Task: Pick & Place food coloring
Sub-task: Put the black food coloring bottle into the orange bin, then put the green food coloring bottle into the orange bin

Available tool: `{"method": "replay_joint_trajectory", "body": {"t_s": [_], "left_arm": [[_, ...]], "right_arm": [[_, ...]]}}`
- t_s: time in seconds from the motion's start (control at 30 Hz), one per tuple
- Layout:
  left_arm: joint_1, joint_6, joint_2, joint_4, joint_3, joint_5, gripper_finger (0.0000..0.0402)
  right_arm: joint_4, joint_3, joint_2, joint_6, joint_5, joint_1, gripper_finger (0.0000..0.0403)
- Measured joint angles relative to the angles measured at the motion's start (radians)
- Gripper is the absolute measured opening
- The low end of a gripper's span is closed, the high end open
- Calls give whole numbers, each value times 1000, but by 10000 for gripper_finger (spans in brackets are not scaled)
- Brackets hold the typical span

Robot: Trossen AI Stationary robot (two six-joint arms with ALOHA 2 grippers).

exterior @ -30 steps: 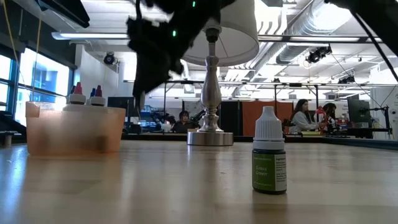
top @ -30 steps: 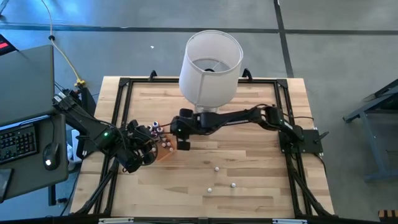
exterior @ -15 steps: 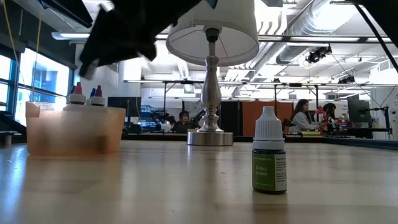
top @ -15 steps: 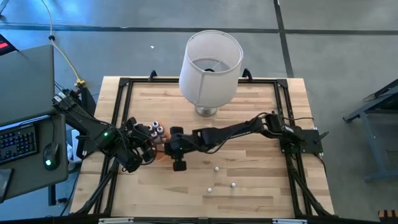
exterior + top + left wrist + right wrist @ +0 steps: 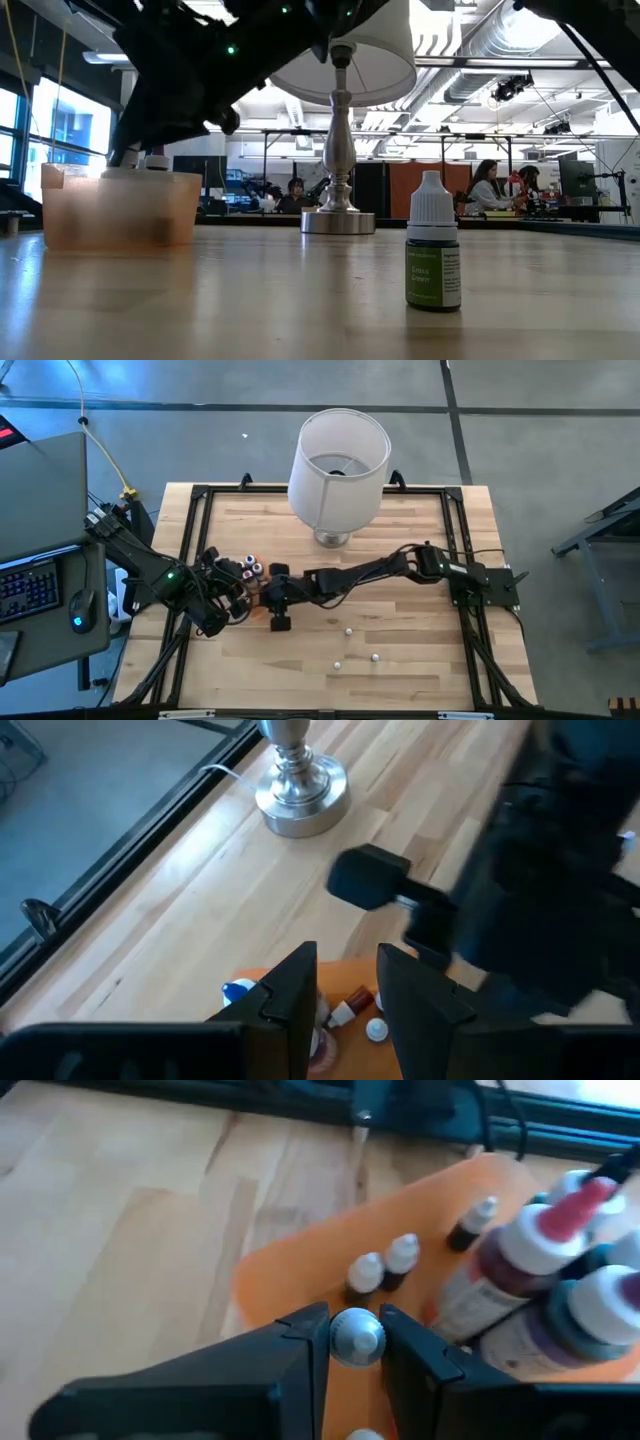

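Food coloring bottles (image 5: 385, 1265) stand in the orange tray (image 5: 290, 1260) at the table's left side. Only the right wrist view shows the right gripper (image 5: 357, 1335) clamped on a small white-capped bottle (image 5: 357, 1330) above that tray; from above, the arm merely reaches across to it (image 5: 280, 600). The left gripper (image 5: 345, 985) hangs over the tray too, fingers slightly apart with nothing between them. Three bottles (image 5: 356, 647) stand loose near the table's front edge, and the low view shows one green-labelled bottle (image 5: 432, 243) close up.
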Motion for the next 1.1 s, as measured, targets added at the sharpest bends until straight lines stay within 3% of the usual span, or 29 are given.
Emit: {"method": "replay_joint_trajectory", "body": {"t_s": [0.3,0.83,1.1], "left_arm": [[0,-1,0,-1,0,9,106],[0,-1,0,-1,0,13,106],[0,-1,0,-2,0,15,106]], "right_arm": [[-32,-1,41,47,-89,-29,72],[-14,0,33,-8,-82,-29,125],[-257,25,-109,-8,-115,-1,121]]}}
